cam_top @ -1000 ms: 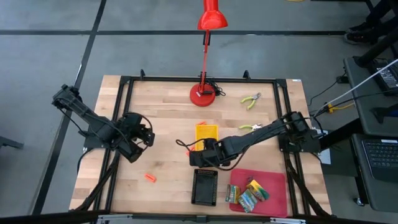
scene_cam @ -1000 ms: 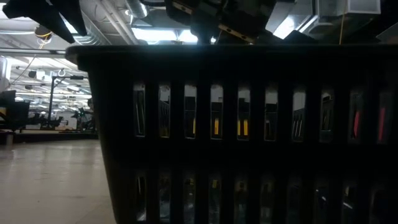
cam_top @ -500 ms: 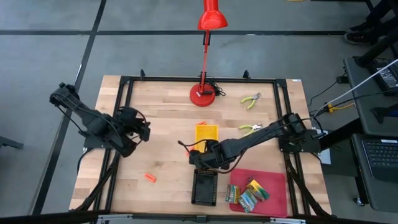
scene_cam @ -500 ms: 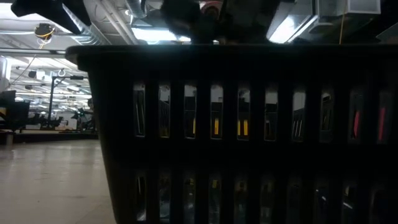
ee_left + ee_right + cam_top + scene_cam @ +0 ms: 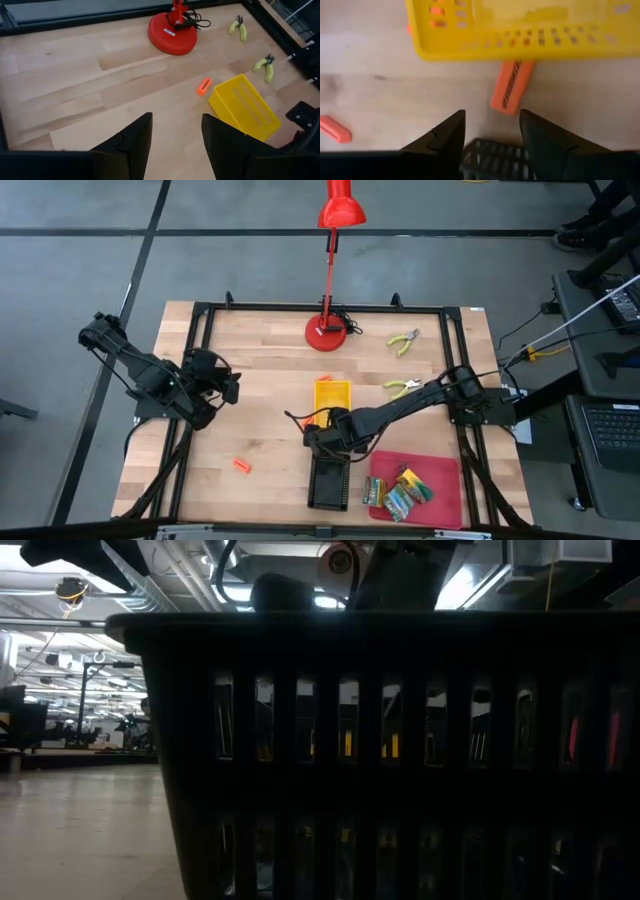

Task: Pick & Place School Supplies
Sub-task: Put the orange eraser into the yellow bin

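Right gripper [image 5: 312, 438] hovering open over the black tray's far edge, orange stick just ahead of its jaws; left gripper [image 5: 228, 387] waiting open at the table's left side.

Right jaws are standing apart with nothing between them; in the right wrist view an orange stick [image 5: 511, 86] is lying on the wood just beyond the fingertips [image 5: 451, 129], touching the yellow tray [image 5: 530, 30] wall, with the black tray [image 5: 492, 159] rim right under the jaws and another orange stick [image 5: 335, 128] off to one side. Left jaws are gaping empty, facing the yellow tray and an orange stick [image 5: 203, 86] well ahead, two pliers [image 5: 265, 67] and the red lamp base [image 5: 172, 37] farther out. Printed boxes [image 5: 400, 492] are sitting in the red tray [image 5: 440, 472], apart from both grippers.
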Tool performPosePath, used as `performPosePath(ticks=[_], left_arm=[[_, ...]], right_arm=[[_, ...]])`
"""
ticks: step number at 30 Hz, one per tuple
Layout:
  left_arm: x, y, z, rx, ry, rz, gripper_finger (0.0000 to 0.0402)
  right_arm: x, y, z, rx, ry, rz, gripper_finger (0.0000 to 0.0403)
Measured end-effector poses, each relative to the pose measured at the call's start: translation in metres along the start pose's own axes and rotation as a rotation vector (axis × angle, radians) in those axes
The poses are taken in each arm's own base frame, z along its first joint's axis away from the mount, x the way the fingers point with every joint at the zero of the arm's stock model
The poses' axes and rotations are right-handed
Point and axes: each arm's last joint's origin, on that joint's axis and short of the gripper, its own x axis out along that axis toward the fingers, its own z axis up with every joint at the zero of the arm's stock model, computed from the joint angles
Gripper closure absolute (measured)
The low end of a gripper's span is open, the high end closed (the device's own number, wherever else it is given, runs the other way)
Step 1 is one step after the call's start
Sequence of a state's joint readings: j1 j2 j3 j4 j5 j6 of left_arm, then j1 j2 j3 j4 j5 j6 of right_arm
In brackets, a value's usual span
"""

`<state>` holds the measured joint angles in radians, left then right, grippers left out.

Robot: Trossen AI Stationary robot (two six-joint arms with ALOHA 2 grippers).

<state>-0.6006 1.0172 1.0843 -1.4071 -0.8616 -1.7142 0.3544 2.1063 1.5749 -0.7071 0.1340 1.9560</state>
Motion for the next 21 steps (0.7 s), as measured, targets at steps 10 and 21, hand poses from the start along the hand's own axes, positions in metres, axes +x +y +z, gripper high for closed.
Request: performPosePath(ticks=[10,21], left_arm=[[0.0,0.0,0.0,0.005,0.005,0.001,0.0233],[-0.001,0.001,0.001,0.016,0.016,0.0,0.0233]], right_arm=[[0.008,0.007,0.009,0.011,-0.019,0.039,0.0213],[0.014,0.005,0.008,-0.006,-0.007,0.017,0.0213]])
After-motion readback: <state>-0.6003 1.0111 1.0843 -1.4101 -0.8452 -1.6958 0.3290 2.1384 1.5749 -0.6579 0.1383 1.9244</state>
